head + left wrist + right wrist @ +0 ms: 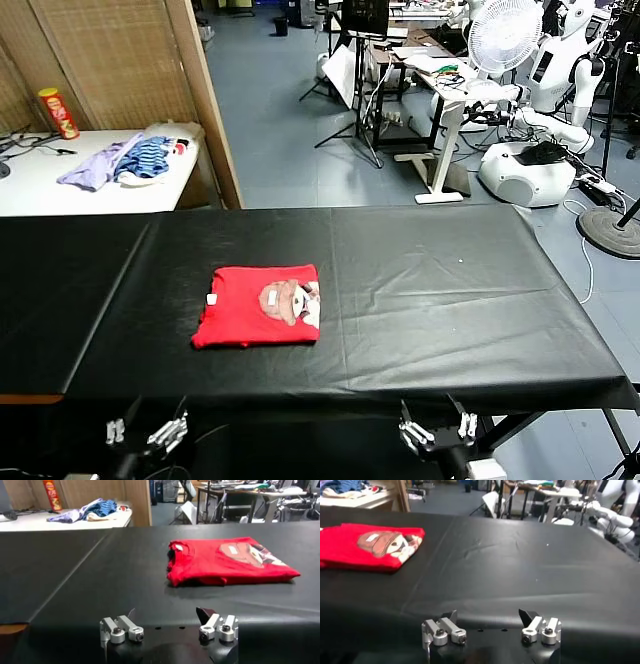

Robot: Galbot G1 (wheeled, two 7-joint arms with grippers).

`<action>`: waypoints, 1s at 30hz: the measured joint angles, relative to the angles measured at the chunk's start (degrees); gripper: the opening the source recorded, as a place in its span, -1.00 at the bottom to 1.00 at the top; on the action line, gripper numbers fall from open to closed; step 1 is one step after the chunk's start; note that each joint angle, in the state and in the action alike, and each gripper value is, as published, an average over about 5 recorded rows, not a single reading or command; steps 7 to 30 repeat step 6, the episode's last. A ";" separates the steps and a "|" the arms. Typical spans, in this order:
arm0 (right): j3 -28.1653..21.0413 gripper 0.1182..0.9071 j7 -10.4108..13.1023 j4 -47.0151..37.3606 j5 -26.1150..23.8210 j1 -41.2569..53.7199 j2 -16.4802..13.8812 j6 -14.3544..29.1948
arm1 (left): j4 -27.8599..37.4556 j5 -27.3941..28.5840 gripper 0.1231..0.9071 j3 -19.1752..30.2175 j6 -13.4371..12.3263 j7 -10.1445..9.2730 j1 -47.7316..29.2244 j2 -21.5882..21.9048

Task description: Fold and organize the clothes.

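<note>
Far left, beyond the work surface: a white side table [40, 185] carries a red snack canister [58, 112] standing upright, and a loose pile made of a lavender garment [92, 166] and a blue striped garment [148, 158], the two touching.

Left gripper [147, 434]: low at the near edge of the black table [450, 300], left of centre, below the tabletop's front lip in the head view. Its fingers stand wide apart with nothing between them; the left wrist view shows both fingertips [122, 630] spread and clear of the cloth.

Red T-shirt [258, 305]: lies folded into a compact, roughly rectangular stack on the black table, left of the table's middle and nearer the front edge than the back. The printed graphic [292, 301] in tan, white and brown faces up toward the right end of the fold; a small white tag [212, 298] shows at the left end. Edges are fairly square, with slight bunching at the near left corner. It is well apart from both grippers. The shirt also shows in the left wrist view [227, 560] and the right wrist view [370, 544], lying flat.

Right gripper [438, 430]: low at the near edge, right of centre, fingers also wide apart and empty. The table surface ahead of it shows only faint creases.

Far right, on the floor: a standing fan [505, 35] and a white robot [545, 110].
</note>
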 joint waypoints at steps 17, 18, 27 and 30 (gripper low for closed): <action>-0.20 0.72 0.02 0.24 0.02 -0.33 0.00 -0.13 | -0.01 -0.04 0.72 -0.35 0.27 0.28 -0.29 0.01; -0.20 0.72 0.02 0.24 0.02 -0.33 0.00 -0.13 | -0.01 -0.04 0.72 -0.35 0.27 0.28 -0.29 0.01; -0.20 0.72 0.02 0.24 0.02 -0.33 0.00 -0.13 | -0.01 -0.04 0.72 -0.35 0.27 0.28 -0.29 0.01; -0.20 0.72 0.02 0.24 0.02 -0.33 0.00 -0.13 | -0.01 -0.04 0.72 -0.35 0.27 0.28 -0.29 0.01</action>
